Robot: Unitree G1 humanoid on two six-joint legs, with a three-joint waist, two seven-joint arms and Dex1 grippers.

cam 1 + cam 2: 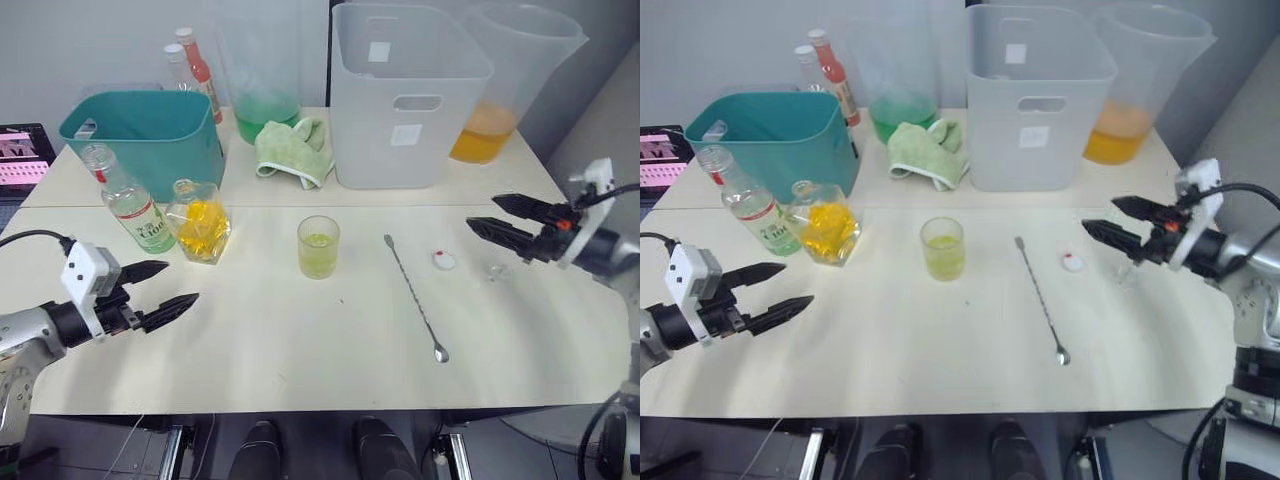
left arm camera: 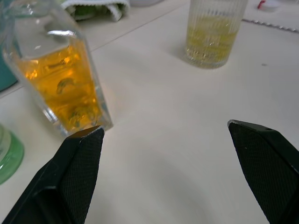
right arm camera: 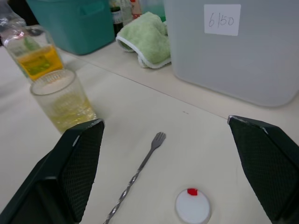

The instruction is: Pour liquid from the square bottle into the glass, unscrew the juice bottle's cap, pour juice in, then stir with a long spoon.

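The square bottle [image 1: 200, 224], with yellow liquid in it, stands at the table's left, and the juice bottle [image 1: 126, 202] is just left of it with its neck bare. At mid-table the glass [image 1: 318, 246] holds yellow-green liquid. Right of the glass, the long spoon [image 1: 416, 298] lies flat on the table. The white cap [image 1: 444, 260] with a red mark rests beside the spoon. My left gripper [image 1: 168, 288] hovers open in front of the square bottle [image 2: 65, 88]. Over the table's right side, my right gripper [image 1: 492, 218] is open, pointing toward the cap [image 3: 192, 205] and spoon [image 3: 135, 179].
A teal bin [image 1: 145, 135], two sauce bottles [image 1: 192, 62], a pitcher of green liquid [image 1: 265, 95], a green cloth [image 1: 295, 150], a white bin [image 1: 405, 95] and a pitcher of orange liquid [image 1: 500, 95] line the back. A small clear glass piece [image 1: 497, 270] lies under my right gripper.
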